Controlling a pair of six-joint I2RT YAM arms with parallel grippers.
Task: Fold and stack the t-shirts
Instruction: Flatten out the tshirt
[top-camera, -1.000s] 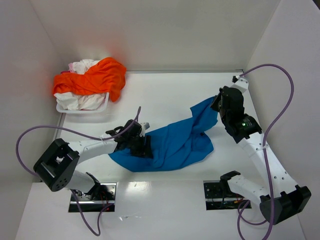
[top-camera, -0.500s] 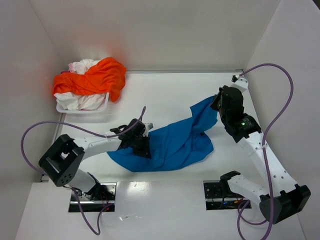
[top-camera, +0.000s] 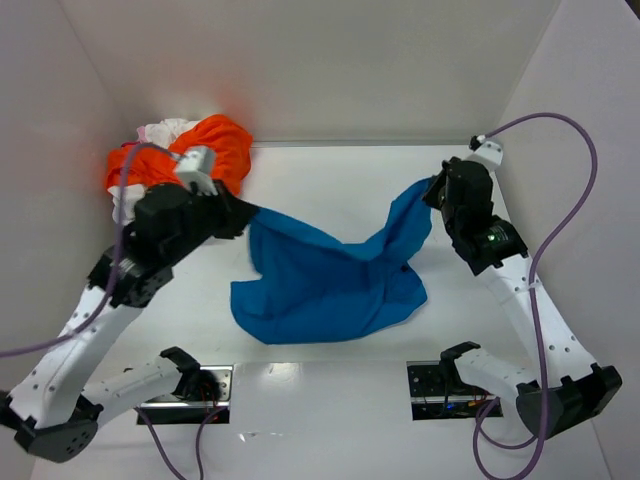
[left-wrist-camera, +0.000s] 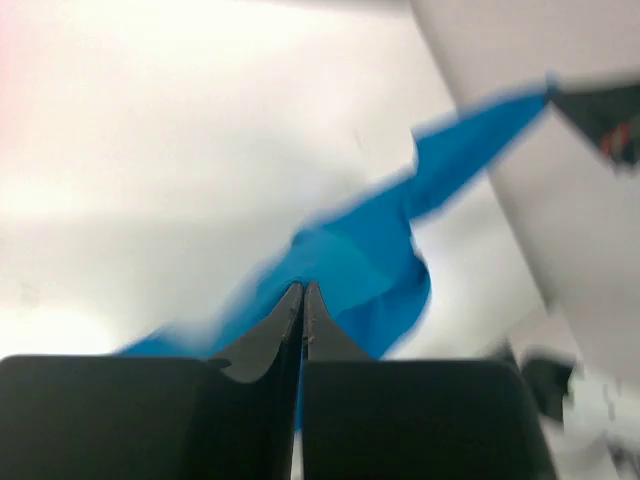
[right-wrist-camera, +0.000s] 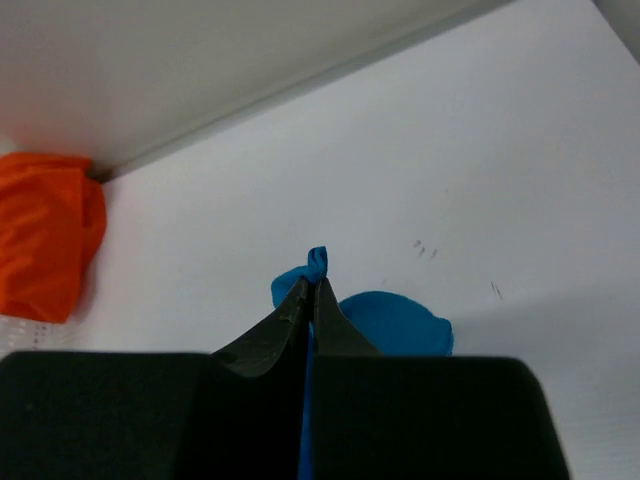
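Since a second ago the left arm has swung up and back from the table's middle, dragging one corner of the bright blue cloth t-shirt (top-camera: 330, 285) toward the far-left corner. At that far-left corner a crumpled bright orange t-shirt (top-camera: 218, 140) lies draped over white and pinkish t-shirts (top-camera: 165, 130); the right wrist view shows a strip of white perforated basket (right-wrist-camera: 22, 321) just under the orange cloth, while from above the raised arm hides most of it. The left gripper (top-camera: 242, 218) hangs just beside the orange heap, its fingers pressed together and pinching the blue shirt's left corner, as the left wrist view confirms, though blurred. From that pinch the blue shirt sags rightward in a band, its lower bulk lying rumpled on the white table (top-camera: 330, 180) at the centre, then rises to a second corner at the right. The right gripper (top-camera: 436, 196) pinches that corner between tightly closed fingers, near the right wall. Bare tabletop stretches behind the shirt up to the back wall, and a narrower bare strip runs along the near edge between the shirt and the two arm bases.
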